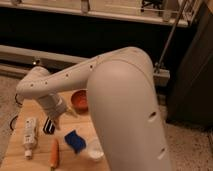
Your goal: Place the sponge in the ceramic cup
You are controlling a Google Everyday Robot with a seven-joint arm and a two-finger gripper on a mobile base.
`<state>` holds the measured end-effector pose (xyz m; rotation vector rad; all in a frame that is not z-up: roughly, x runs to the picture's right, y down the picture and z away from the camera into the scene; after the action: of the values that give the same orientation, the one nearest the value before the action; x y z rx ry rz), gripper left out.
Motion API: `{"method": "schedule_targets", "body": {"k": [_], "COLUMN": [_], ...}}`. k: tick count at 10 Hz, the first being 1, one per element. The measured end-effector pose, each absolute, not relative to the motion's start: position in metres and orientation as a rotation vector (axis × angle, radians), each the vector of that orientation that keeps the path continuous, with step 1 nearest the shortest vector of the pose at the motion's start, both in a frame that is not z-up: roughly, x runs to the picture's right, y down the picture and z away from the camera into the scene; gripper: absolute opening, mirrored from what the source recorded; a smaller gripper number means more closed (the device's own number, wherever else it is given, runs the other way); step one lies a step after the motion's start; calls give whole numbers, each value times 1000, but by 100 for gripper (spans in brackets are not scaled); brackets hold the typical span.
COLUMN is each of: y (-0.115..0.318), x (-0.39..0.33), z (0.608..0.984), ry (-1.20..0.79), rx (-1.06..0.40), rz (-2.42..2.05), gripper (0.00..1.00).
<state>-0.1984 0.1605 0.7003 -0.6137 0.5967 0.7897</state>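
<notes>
1. Sponge (75, 141) is seen lying flat on the wooden table (15, 157), just left of the ceramic cup (94, 149), not in it.
2. Gripper (60, 119) is seen over the black ribbed bar (48, 125), up-left of the sponge w/o touching it. Jaws are spread wide and nothing is held.
3. Sponge is judged light, soft, squashy, not slippery and not fragile.
4. Hold is best taken from above, mid-block, across the narrower width.
5. Sponge looks approx. as wide as the cup, so a squeezed fit is likely.
6. Cup is judged glossy, light and easily tipped.
</notes>
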Motion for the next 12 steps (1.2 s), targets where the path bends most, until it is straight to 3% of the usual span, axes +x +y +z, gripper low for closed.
{"method": "schedule_targets", "body": {"k": [4,12], "y": [216,231], "x": [-204,-204], "z": [743,770], "ry": [707,832], "rx": [-759,-853], "rz": [757,743], "gripper": [65,65]}}
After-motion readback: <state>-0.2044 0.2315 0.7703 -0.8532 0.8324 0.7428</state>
